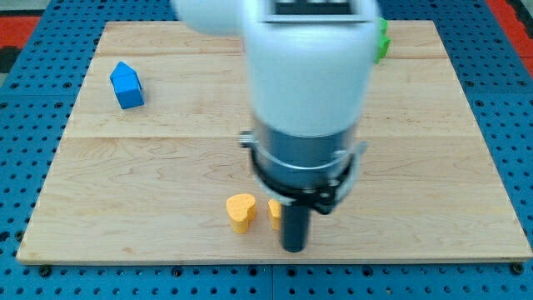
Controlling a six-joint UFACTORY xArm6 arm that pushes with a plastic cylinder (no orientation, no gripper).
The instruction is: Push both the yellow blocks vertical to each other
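My tip (294, 248) rests on the wooden board (433, 167) near the view's bottom edge, just beside the second yellow block (274, 213), which peeks out on the view's left of the rod and is largely hidden behind it; whether rod and block touch cannot be told. There is no pincer on this arm, only the straight dark rod, so nothing is clenched or held. The yellow heart-shaped block (241, 212) sits a little further to the tip's left, close beside its partner and roughly level with it, so the pair lies side by side rather than one above the other.

Both yellow pieces look small, rigid and light, likely to skate easily over the smooth wood and to spin if struck off-centre. The sound place to meet one is square on the middle of a flat side, pressing slowly; the heart's curved lobes would probably make it twist away.

Well away from the tip, towards the view's top left, stand two blue blocks close together, a triangle behind a cube. A green block (382, 39) shows partly past the arm's white body, up and to the tip's right, its shape unclear.
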